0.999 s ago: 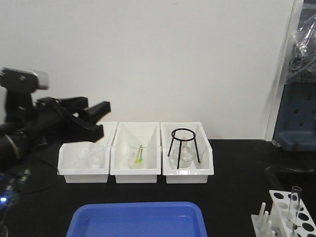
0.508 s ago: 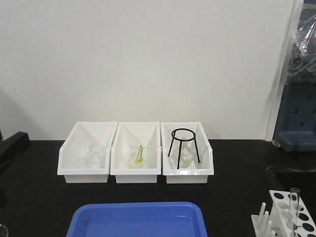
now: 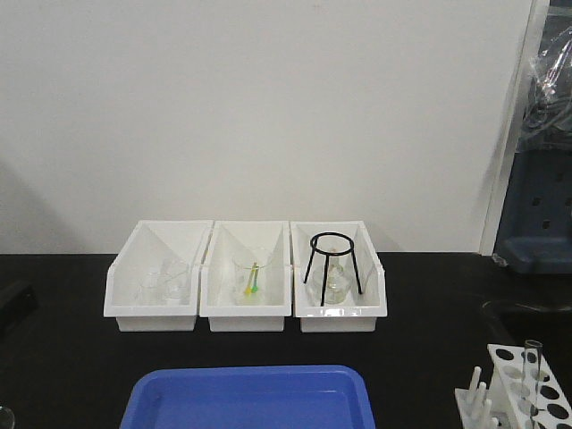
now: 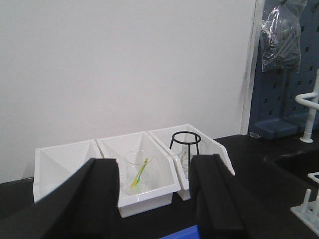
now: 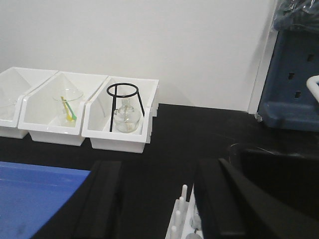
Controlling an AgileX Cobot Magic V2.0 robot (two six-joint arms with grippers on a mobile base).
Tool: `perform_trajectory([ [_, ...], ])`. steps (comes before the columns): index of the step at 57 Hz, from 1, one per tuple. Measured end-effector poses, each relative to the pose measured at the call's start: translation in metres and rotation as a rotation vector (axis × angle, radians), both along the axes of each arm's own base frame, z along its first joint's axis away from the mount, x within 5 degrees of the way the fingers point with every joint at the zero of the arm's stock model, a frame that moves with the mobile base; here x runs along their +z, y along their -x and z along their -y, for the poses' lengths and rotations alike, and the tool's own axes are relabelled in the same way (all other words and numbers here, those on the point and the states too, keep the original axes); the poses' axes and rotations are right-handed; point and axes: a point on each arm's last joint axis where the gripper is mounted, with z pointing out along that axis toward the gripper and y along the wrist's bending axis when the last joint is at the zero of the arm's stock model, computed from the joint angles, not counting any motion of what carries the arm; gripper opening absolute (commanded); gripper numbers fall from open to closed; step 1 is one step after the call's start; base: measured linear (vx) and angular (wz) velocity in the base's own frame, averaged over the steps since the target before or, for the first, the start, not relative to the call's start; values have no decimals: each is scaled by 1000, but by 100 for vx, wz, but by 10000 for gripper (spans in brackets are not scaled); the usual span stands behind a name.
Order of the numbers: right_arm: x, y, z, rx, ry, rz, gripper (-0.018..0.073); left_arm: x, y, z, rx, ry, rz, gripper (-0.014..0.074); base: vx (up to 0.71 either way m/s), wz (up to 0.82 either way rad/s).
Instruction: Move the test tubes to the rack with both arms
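The white rack stands at the front right corner of the black table, with short pegs on its left side. One clear test tube stands upright in it. In the front view, only a dark bit of the left arm shows at the left edge. My left gripper is open and empty, held above the table and facing the bins. My right gripper is also open and empty. The rack's pegs sit low between its fingers, close to the right finger.
Three white bins line the back, holding beakers, a yellow-green stick and a flask under a black tripod. A blue tray lies at the front centre. A blue pegboard stand is at the right.
The left arm, raised over the left bin a second ago, has swung left almost out of the front view. Nothing on the table has moved.
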Motion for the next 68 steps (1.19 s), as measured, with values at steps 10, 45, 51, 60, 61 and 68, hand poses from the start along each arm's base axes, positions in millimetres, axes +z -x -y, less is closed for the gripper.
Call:
perform_trajectory([
  [10,0,0,0,0,0,0,404,-2,0,-2,20,-7,-19,409,0,0],
  [45,0,0,0,0,0,0,404,-66,65,-35,93,-76,54,-1,0,0],
  [51,0,0,0,0,0,0,404,-89,75,-44,166,-68,66,-1,0,0],
  [60,0,0,0,0,0,0,404,-119,84,-53,271,-61,78,-1,0,0],
  [61,0,0,0,0,0,0,404,-122,85,-53,280,-61,77,-1,0,0],
  [68,0,0,0,0,0,0,404,-149,86,-58,354,-72,45,-1,0,0],
])
